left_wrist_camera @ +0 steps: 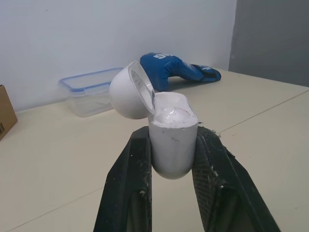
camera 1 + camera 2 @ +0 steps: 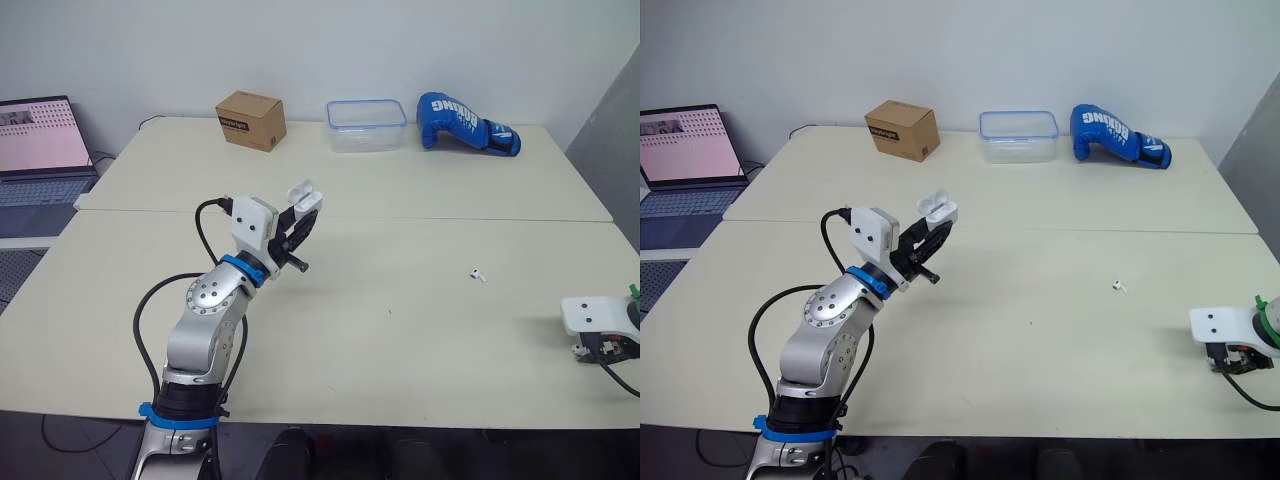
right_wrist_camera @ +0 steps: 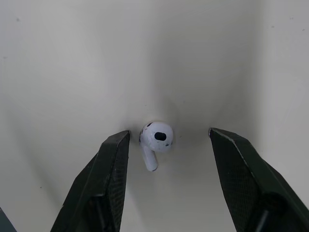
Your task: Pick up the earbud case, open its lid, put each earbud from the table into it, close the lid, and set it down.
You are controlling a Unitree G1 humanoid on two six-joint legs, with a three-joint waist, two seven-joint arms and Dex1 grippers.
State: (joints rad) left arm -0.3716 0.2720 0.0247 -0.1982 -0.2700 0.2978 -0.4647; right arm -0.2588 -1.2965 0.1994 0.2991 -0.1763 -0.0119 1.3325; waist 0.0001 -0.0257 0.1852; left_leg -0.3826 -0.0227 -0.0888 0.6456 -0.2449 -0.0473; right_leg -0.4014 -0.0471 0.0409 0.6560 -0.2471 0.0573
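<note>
My left gripper (image 2: 298,226) is shut on the white earbud case (image 2: 304,197), held upright above the table's left half with its lid (image 1: 129,92) flipped open. One white earbud (image 2: 479,273) lies on the table right of centre. A second earbud (image 3: 155,140) lies on the table between the open fingers of my right gripper (image 3: 169,145), which points down at the table's right edge (image 2: 600,345). The fingers (image 3: 112,164) stand either side of the earbud without touching it.
At the far side stand a cardboard box (image 2: 251,120), a clear plastic container with a blue rim (image 2: 366,125) and a blue boxing glove (image 2: 465,124). A laptop (image 2: 42,150) sits on a side desk at far left. A seam (image 2: 400,219) crosses the table.
</note>
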